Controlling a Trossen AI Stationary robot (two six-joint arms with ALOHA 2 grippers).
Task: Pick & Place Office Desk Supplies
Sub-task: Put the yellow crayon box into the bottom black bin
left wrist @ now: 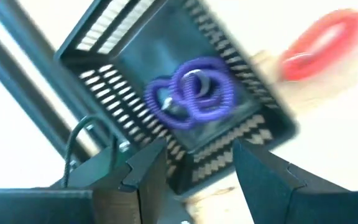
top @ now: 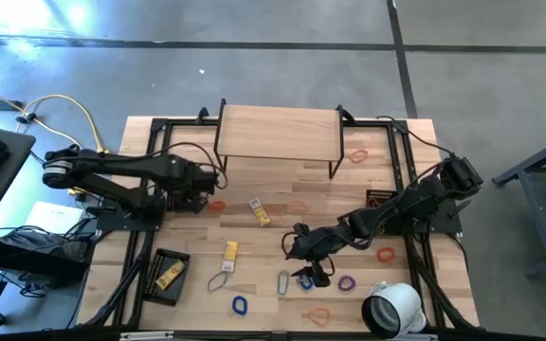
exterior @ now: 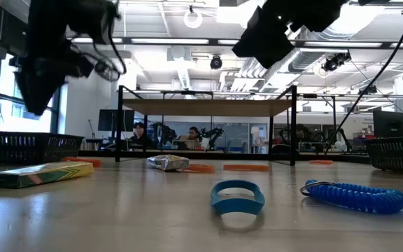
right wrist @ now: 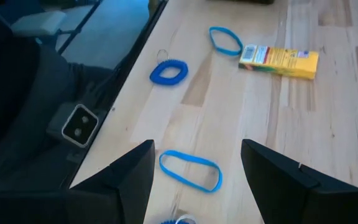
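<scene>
A coiled purple loop (left wrist: 194, 93) lies in a black mesh basket (left wrist: 110, 93) under the spread left pincer (left wrist: 191, 171). The right pincer (right wrist: 197, 165), spread, hovers over a flat blue band (right wrist: 189, 170) on the wooden worktop (right wrist: 328, 124).

Robotics lab: exposed ceiling ducts (exterior: 187, 66), workstations behind.
</scene>
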